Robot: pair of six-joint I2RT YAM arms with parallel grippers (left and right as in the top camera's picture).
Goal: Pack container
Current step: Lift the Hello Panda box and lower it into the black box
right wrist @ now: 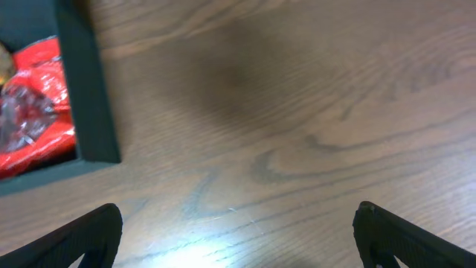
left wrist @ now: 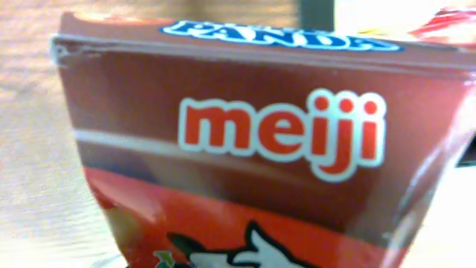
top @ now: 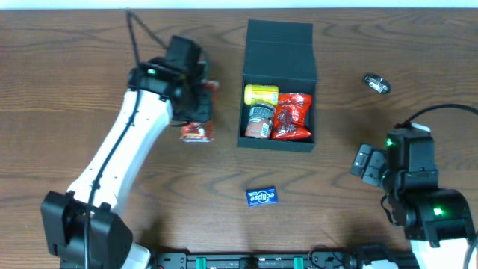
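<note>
Meiji Hello Panda carton (left wrist: pixel 245 149) fills the left wrist view, red-brown and glossy. The left gripper (top: pixel 197 110) sits over it, but its fingers show in neither view, so whether they pinch it cannot be told. The right gripper (right wrist: pixel 236 216) hovers over bare table (right wrist: pixel 312 112), fingers spread wide. The container (top: pixel 280 45) stands at centre-back between the arms, touched by neither, flap lid laid open rearward. Judgement: rigid, matte, probably light; take it by a side wall, the lid by its free edge. Only the overhead shows all its contents: yellow item (top: pixel 261 94), brown-labelled jar (top: pixel 260 119), red packet (top: pixel 293 118), and the Eclipse pack (top: pixel 261 196) outside. The right wrist sees one corner.
</note>
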